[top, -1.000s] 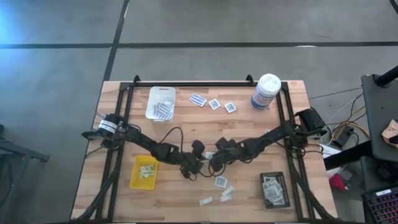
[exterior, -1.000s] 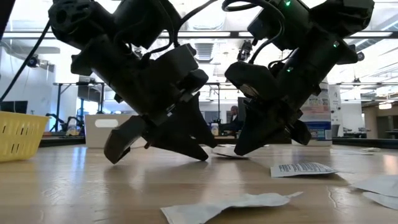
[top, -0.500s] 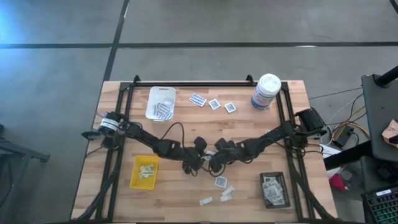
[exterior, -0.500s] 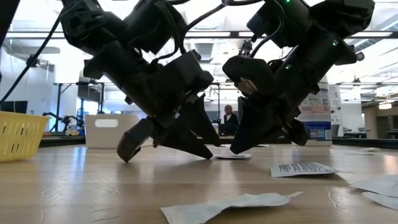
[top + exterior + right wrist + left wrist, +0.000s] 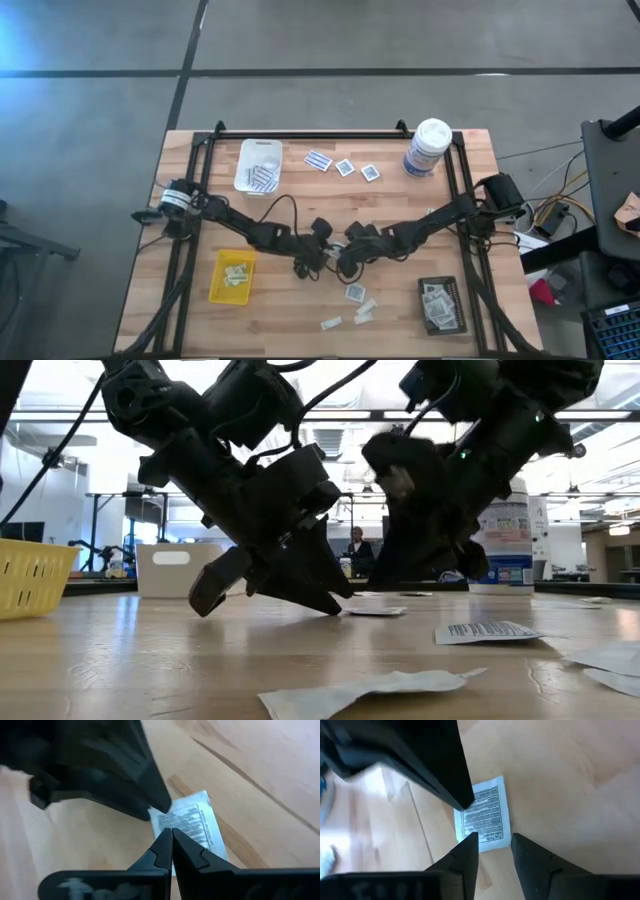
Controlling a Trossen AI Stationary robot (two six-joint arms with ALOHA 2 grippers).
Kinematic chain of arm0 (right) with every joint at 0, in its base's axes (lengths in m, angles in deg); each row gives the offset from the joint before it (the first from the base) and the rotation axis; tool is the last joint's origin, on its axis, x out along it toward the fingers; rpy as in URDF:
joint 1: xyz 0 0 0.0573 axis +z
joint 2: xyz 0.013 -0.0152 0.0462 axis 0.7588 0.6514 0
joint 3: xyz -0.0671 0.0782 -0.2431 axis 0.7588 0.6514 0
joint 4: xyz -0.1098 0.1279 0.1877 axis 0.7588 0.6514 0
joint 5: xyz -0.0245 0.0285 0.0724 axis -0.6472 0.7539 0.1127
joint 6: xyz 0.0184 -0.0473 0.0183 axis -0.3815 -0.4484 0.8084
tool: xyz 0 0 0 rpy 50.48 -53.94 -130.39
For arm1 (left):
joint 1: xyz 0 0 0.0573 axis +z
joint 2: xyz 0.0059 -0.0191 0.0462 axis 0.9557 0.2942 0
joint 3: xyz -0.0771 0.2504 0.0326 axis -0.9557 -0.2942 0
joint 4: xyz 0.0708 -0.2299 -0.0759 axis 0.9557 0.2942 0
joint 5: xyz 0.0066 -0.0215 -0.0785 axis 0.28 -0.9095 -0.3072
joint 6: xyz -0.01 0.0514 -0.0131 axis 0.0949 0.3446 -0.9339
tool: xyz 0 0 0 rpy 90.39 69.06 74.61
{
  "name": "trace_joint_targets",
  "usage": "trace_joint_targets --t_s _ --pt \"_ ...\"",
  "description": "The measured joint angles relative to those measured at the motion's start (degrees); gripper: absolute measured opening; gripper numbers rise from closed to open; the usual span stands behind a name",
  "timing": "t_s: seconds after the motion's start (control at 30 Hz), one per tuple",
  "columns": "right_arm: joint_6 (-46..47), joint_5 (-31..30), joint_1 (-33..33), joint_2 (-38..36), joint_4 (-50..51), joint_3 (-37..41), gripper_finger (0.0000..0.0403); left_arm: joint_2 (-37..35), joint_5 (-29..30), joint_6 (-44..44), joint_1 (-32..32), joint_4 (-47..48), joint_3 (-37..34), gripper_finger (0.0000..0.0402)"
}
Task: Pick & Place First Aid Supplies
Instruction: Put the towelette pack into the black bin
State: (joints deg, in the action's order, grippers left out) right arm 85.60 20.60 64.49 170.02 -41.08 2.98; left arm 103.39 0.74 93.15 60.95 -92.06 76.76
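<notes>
One of the first aid supplies, a white packet [image 5: 482, 815] with printed text, lies flat on the wood at the table's middle. My left gripper [image 5: 492, 837] stands open at it, slanting down from the table's left, its fingers a little apart in the low view [image 5: 270, 595]. My right gripper [image 5: 171, 831] is shut and slants down from the table's right, its tips over the same packet [image 5: 192, 820]. The two grippers meet tip to tip in the high view, left gripper [image 5: 318, 264] and right gripper [image 5: 346, 264]. My left gripper touches the packet with the tip of one finger [image 5: 469, 842] at the packet's edge [image 5: 476, 836]; the other finger stands beside the packet on bare wood. The packet lies flat on the table. My right gripper has its shut tips over the packet's edge [image 5: 167, 817], slanting from above. I cannot tell whether it touches the packet: the low view shows it blurred.
A white tray [image 5: 258, 165] with packets is far left, a yellow tray [image 5: 232, 276] near left, a black tray [image 5: 440, 304] near right. A white canister [image 5: 428, 147] stands far right. Three packets [image 5: 345, 167] lie at the far side, more packets [image 5: 356, 294] near the front.
My left gripper has gone a little toward the table's far side, and still moves slowly. My right gripper has tipped a little, and its tips stand higher off the table than before.
</notes>
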Motion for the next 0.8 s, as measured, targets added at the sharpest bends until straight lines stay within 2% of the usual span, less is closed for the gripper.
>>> trace_joint_targets --t_s 0.1,0.37,0.5,0.8 --pt "-1.8 0.0 0.0 -2.2 1.2 0.0 0.0008 0.0 -0.5 -7.0 0.0 0.3 0.0 0.0107" --pt "-3.6 -0.1 -0.2 -9.0 11.8 0.0 0.0008 0.0 -1.9 -21.7 0.0 0.6 -0.1 0.0038" --pt "-2.9 -0.2 -0.2 -9.7 13.6 0.0 0.0008 0.1 -2.0 -29.3 0.0 0.9 -0.1 0.0007" --pt "-2.1 2.2 -2.1 -9.4 13.7 0.0 0.0011 0.1 -2.9 -33.2 0.0 1.0 -0.2 0.0005"
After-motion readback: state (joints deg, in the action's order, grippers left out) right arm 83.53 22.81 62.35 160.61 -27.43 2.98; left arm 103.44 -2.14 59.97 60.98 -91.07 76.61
